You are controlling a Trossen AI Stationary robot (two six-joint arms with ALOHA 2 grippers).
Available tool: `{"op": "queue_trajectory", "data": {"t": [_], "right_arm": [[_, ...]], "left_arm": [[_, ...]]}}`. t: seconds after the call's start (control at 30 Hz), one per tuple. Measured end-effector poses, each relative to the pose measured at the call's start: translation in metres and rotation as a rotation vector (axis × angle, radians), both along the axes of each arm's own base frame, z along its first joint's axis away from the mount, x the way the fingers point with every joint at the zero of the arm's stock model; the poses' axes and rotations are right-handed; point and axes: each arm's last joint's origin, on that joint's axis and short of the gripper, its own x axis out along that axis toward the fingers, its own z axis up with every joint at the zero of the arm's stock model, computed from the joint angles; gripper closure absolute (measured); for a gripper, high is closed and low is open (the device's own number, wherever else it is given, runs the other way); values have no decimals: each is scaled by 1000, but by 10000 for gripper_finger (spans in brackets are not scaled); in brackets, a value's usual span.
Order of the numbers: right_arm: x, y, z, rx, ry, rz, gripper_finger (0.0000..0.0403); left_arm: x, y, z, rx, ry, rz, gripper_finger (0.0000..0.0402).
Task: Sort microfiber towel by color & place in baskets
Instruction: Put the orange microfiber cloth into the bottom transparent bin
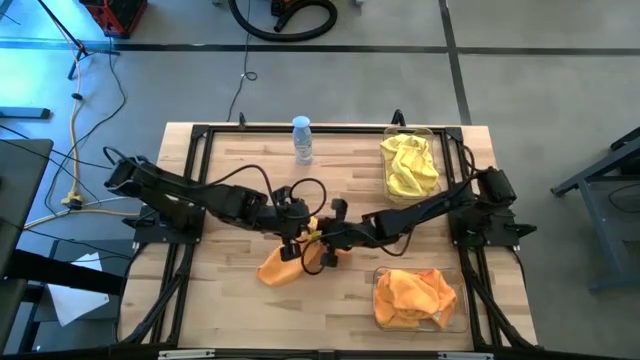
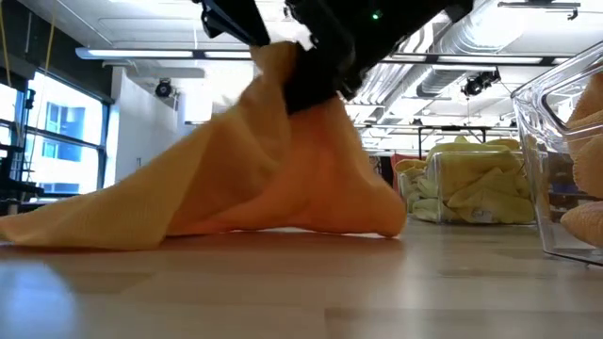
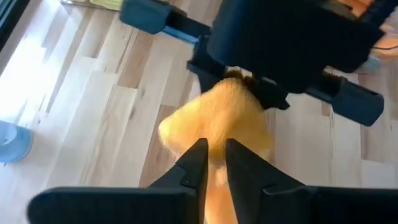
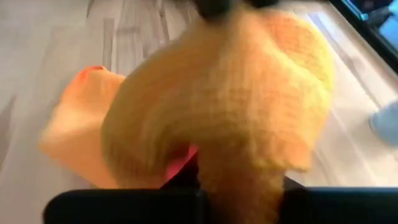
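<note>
One orange microfiber towel [image 1: 278, 268] sits mid-table, pulled up into a peak [image 2: 278, 56], its spread edges lying on the wood. My right gripper [image 1: 318, 250] reaches in from the table's right and is shut on that peak. My left gripper [image 3: 216, 158] comes from the left and hovers close over the towel, fingers a narrow gap apart. One clear basket [image 1: 440, 140] at the far right holds yellow towels [image 1: 410, 165]. The near-right basket [image 1: 458, 322] holds orange towels [image 1: 412, 297]. My right gripper pinches the towel's bunched top [image 3: 236, 84] between its two fingers, slanting down from the table's right. How many layers it has is hidden. The cloth drapes from the hold like a tent, its lower edge [image 2: 94, 231] on the table. My left gripper shows orange cloth in its finger gap [image 3: 215, 177]; I cannot tell whether it touches.
A small clear water bottle [image 1: 302, 140] stands at the far edge, left of the yellow basket. A black metal frame [image 1: 200, 135] runs around the tabletop. Bare wood lies to the left and near side of the towel.
</note>
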Motion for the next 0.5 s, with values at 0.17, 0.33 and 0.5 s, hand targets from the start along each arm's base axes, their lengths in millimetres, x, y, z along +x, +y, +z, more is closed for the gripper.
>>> {"op": "queue_trajectory", "data": {"t": [0.17,0.33,0.5], "right_arm": [[-9,11,5,38,14,-14,395],[-24,29,16,57,13,-48,400],[-55,50,40,75,-27,-153,401]], "left_arm": [[-5,1,-1,-33,19,55,324],[-11,-9,-10,-9,43,45,304],[-26,-28,-33,71,85,26,303]]}}
